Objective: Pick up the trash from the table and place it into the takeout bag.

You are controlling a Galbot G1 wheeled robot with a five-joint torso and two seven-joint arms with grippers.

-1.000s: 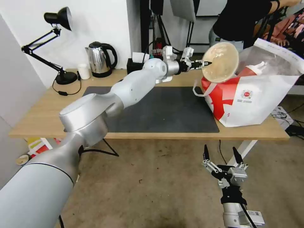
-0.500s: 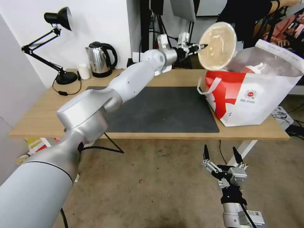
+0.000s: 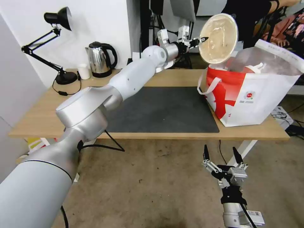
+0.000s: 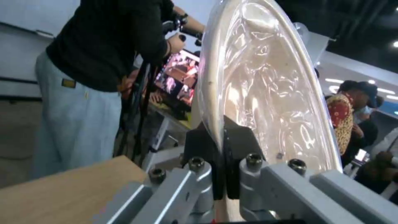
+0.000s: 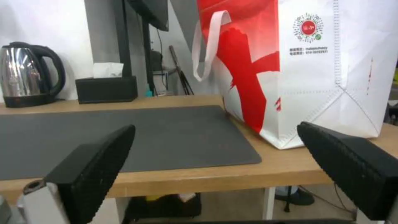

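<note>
My left gripper [image 3: 202,39] is shut on the rim of the beige shallow paper bowl [image 3: 219,38], holding it on edge in the air just above the left rim of the takeout bag [image 3: 253,98]. The left wrist view shows the black pads [image 4: 240,146] pinching the bowl [image 4: 265,90] rim. The boxy white bag with its red panel [image 5: 315,71] stands open on the right end of the light-wood table [image 3: 38,117]. A red cup with a white lid [image 3: 253,68] shows inside the bag. My right gripper [image 3: 220,155] hangs open below the table's front edge, with nothing between its fingers.
A dark grey mat [image 3: 164,110] covers the table's middle. A steel kettle [image 3: 100,59], a small white cup [image 3: 84,71], a black desk lamp [image 3: 58,19] and a black tissue box [image 5: 107,88] stand along the back edge. A person in black stands behind the table.
My left arm has lifted the paper bowl up, from in front of the bag's red side to above its rim. The right arm has not moved.
</note>
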